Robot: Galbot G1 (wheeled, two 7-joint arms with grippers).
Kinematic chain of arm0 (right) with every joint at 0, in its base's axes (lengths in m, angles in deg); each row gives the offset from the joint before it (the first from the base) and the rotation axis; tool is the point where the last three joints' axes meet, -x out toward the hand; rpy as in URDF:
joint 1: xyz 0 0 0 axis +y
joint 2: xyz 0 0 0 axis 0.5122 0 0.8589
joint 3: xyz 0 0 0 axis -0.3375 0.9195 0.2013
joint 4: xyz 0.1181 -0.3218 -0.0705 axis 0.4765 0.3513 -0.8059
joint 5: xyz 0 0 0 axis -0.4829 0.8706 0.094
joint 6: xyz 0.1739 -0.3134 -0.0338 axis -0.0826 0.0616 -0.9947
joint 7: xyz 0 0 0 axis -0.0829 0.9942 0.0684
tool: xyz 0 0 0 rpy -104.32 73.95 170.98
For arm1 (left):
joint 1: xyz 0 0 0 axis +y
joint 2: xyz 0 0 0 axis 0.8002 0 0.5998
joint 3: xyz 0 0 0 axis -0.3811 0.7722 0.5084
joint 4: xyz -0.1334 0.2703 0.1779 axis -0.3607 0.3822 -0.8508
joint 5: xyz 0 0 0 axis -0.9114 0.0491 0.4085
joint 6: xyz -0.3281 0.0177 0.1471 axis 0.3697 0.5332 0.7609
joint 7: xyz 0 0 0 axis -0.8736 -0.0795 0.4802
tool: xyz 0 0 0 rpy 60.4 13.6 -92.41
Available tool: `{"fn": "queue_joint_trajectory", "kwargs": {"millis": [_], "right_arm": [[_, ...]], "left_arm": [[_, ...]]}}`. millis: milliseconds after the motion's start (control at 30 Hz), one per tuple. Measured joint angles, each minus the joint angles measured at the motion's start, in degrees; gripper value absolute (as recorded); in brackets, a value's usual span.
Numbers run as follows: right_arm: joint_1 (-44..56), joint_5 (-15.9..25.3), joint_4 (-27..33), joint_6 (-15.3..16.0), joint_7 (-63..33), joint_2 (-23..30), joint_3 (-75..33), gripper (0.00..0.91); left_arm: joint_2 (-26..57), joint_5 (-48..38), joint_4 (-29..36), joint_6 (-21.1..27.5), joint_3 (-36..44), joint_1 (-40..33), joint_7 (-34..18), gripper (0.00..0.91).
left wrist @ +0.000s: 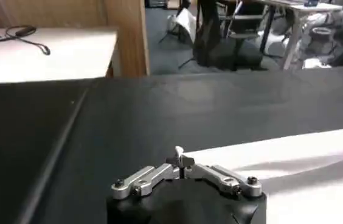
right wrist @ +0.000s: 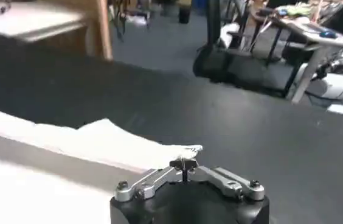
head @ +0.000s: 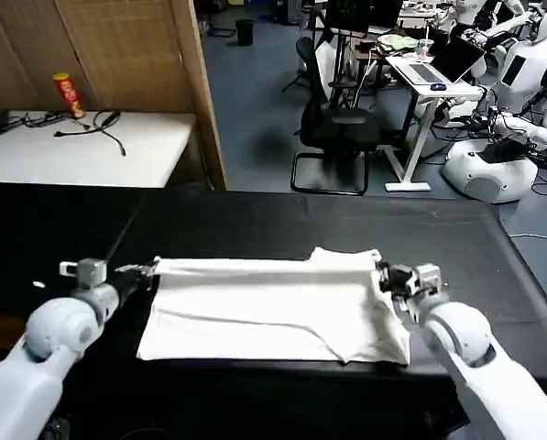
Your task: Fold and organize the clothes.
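Observation:
The clothes are one white T-shirt point(head: 273, 307), lying flat on the black table point(head: 255, 225) with its far edge folded over into a long band. My left gripper point(head: 149, 269) is shut on the shirt's far left corner; in the left wrist view the gripper point(left wrist: 182, 161) pinches a small tip of white T-shirt point(left wrist: 293, 155). At the far right corner my right gripper point(head: 383, 272) is shut on the cloth. The right wrist view shows that gripper point(right wrist: 185, 163) with the T-shirt point(right wrist: 98, 146) edge caught between its closed tips. No print shows.
A white side table point(head: 81, 147) with a red can point(head: 69, 94) and cables stands at the back left beside a wooden partition point(head: 200, 82). Office chairs point(head: 333, 128), a desk and other white robots point(head: 502, 156) stand behind. Bare black tabletop surrounds the shirt.

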Motion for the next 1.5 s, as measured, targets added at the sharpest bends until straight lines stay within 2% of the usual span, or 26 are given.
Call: {"fn": "queue_joint_trajectory", "kwargs": {"millis": [433,900,933,967,1233,1433,1500], "right_arm": [[7.1,-0.1,-5.1,3.5,-0.7,-1.5,-2.3,0.0],[9.7,-0.3,-7.1,3.4,-1.0,-2.4,-3.9,0.0],[9.7,-0.5,-7.2,3.6,-1.1,-2.4,-3.9,0.215],[9.7,-1.0,-7.4,3.9,-1.1,-2.4,-4.0,0.878],[10.3,-6.4,-10.3,3.9,-1.3,-2.5,-7.6,0.878],[7.4,-7.1,-8.8,3.9,-2.4,-0.8,-8.6,0.878],[5.9,-5.7,-7.4,3.9,-3.9,0.1,-8.0,0.878]], "left_arm": [[0.1,1.7,4.2,1.0,-3.1,9.9,-0.9,0.0],[-0.7,0.2,9.4,2.3,-6.7,14.3,-2.7,0.0],[-0.8,0.4,9.8,2.4,-6.8,14.8,-2.6,0.829],[-0.9,0.7,10.1,2.5,-6.8,15.3,-2.5,0.878],[-3.2,2.9,12.1,4.4,-7.9,18.4,-3.6,0.878],[-5.2,-0.5,13.3,5.5,-11.1,16.6,-3.1,0.878],[-5.6,-1.0,12.6,5.5,-11.6,14.9,-3.0,0.878]]}}
